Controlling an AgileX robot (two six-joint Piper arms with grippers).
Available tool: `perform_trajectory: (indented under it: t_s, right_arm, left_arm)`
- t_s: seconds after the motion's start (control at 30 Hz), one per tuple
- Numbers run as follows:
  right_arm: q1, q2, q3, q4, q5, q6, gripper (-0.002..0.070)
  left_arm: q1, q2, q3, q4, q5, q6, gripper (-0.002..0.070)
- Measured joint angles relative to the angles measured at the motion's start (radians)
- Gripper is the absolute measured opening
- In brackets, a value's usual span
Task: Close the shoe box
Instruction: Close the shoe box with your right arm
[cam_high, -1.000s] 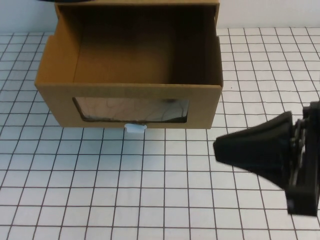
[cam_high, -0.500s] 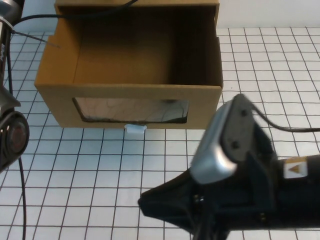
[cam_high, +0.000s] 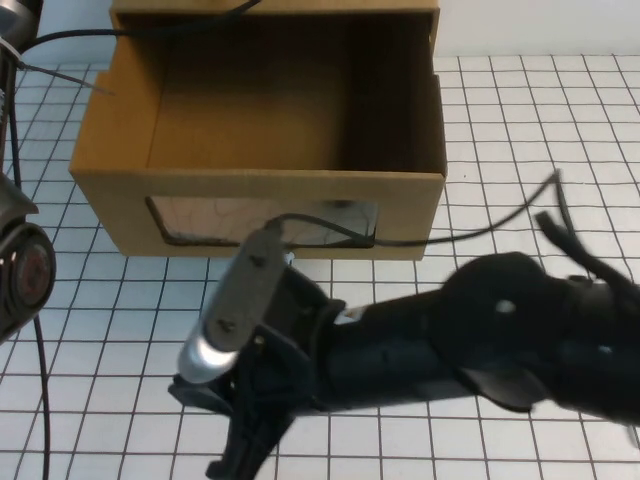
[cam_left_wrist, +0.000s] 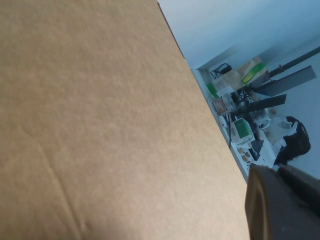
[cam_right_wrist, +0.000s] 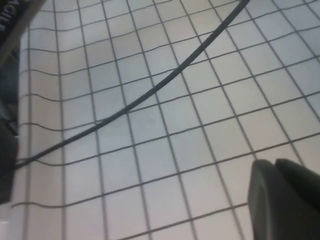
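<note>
The shoe box (cam_high: 260, 205) stands at the back centre with its drawer pulled out toward me and open on top. Its front panel has a clear window (cam_high: 200, 220). The white pull tab is hidden behind my right arm. My right arm (cam_high: 480, 335) reaches across in front of the box from the right. My right gripper (cam_high: 238, 452) is shut and empty, low over the table in front of the box's left half; it also shows in the right wrist view (cam_right_wrist: 285, 200). My left gripper (cam_left_wrist: 282, 205) is shut, close against a cardboard face (cam_left_wrist: 100, 125).
The table (cam_high: 100, 400) is white with a dark grid. My left arm (cam_high: 22, 270) stands at the table's left edge beside the box, with its cable (cam_high: 60, 70) running up over the box. A black cable (cam_right_wrist: 150, 90) lies across the table.
My right arm has swung in from the right and now stretches across the front of the box, hiding the tab. The left arm has come into view at the left edge. The box has not moved.
</note>
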Motion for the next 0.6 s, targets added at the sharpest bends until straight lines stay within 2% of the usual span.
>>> perform_trajectory:
  t_s: [0.2,0.33,0.6]
  right_arm:
    - [0.0,0.12,-0.075,0.0,-0.153,-0.227,-0.0013]
    - [-0.009,0.173,-0.126,0.0,-0.273,-0.299,-0.0013]
    - [-0.125,0.3,-0.313,0.012,-0.202,-0.325,-0.0013]
  left_arm:
    - [0.001,0.001,0.0,-0.006,0.0,0.0,-0.0002]
    - [0.001,0.002,0.0,-0.008,0.0,0.0,-0.0002]
    - [0.001,0.003,0.0,-0.011,-0.002,-0.004,-0.0002]
